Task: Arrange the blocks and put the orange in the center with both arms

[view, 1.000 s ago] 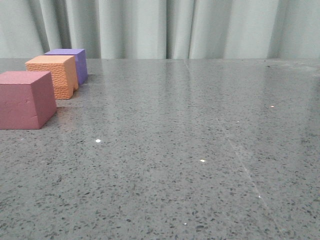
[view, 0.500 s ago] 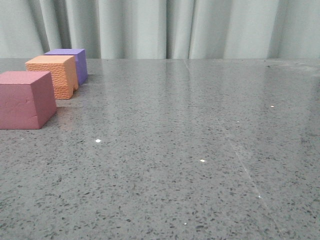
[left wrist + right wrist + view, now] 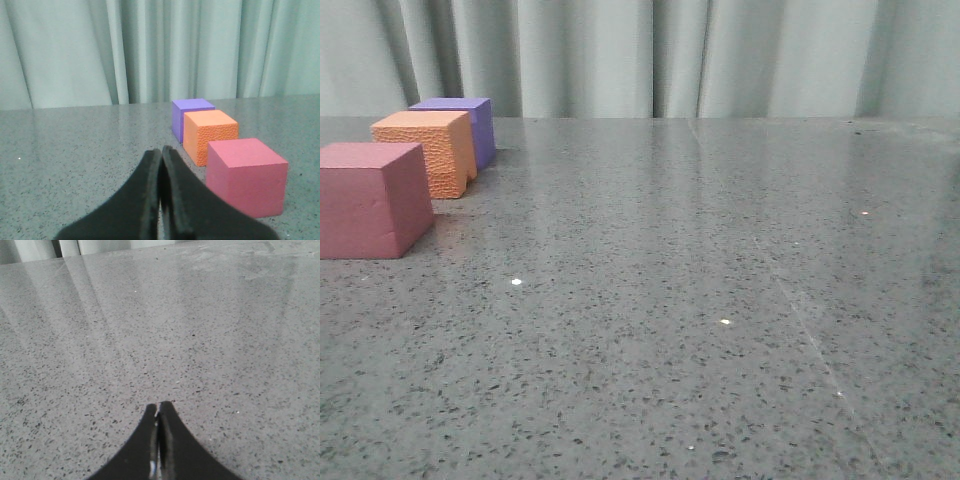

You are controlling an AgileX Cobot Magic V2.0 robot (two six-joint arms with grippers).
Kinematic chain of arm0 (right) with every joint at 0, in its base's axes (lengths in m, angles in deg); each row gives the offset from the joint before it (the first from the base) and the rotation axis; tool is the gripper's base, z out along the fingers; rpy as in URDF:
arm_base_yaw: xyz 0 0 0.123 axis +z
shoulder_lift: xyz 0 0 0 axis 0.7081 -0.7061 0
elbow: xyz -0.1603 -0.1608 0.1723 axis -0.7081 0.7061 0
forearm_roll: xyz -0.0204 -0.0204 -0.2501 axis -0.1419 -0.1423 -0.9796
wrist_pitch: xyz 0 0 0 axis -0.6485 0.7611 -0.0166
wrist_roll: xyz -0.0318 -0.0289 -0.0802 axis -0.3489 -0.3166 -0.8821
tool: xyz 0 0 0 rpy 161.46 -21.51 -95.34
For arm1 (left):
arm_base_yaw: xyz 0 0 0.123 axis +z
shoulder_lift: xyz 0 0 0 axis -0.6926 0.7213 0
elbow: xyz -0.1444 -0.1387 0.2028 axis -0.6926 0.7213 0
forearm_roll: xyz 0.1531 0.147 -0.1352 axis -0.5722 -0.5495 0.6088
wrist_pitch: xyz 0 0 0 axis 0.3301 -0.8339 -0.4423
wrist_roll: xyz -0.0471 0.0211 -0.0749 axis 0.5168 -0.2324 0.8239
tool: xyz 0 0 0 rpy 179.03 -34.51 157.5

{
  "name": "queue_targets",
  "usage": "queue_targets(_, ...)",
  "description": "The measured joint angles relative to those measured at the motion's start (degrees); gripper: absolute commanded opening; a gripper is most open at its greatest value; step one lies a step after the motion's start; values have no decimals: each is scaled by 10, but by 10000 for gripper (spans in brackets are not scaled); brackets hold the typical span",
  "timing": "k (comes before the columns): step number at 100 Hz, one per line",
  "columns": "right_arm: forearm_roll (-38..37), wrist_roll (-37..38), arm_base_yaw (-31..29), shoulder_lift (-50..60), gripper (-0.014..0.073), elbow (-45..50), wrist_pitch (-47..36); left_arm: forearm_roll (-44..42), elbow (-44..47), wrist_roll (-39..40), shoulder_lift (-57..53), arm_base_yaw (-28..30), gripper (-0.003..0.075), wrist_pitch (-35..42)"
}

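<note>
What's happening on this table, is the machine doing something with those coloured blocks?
Nothing is being handled yet. Three foam blocks sit in a row at the table's left side: a pink block nearest, an orange block in the middle, a purple block at the back. The left claw is shut and empty, pointing toward them. The right claw is shut too, over bare tabletop.

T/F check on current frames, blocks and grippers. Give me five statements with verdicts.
1. The orange block sits between the purple block and the pink-red block. True.
2. The left gripper holds a block. False: its fingers are closed on nothing.
3. The right gripper is shut over bare tabletop. True.
4. The blocks are stacked. False: all three rest on the table in a row.
5. The blocks are at table center. False: they sit at the left side in the front view.
</note>
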Motion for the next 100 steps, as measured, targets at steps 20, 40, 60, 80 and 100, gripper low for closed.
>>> queue_targets(20, 0, 0, 0, 0, -67, 0, 0, 8, 0, 0, -26, 0, -19, 1)
queue_targets(40, 0, 0, 0, 0, -67, 0, 0, 18, 0, 0, -26, 0, -19, 1)
queue_targets(60, 0, 0, 0, 0, -67, 0, 0, 19, 0, 0, -26, 0, -19, 1)
queue_targets(80, 0, 0, 0, 0, -67, 0, 0, 20, 0, 0, -26, 0, -19, 1)
queue_targets(100, 0, 0, 0, 0, -67, 0, 0, 20, 0, 0, -26, 0, -19, 1)
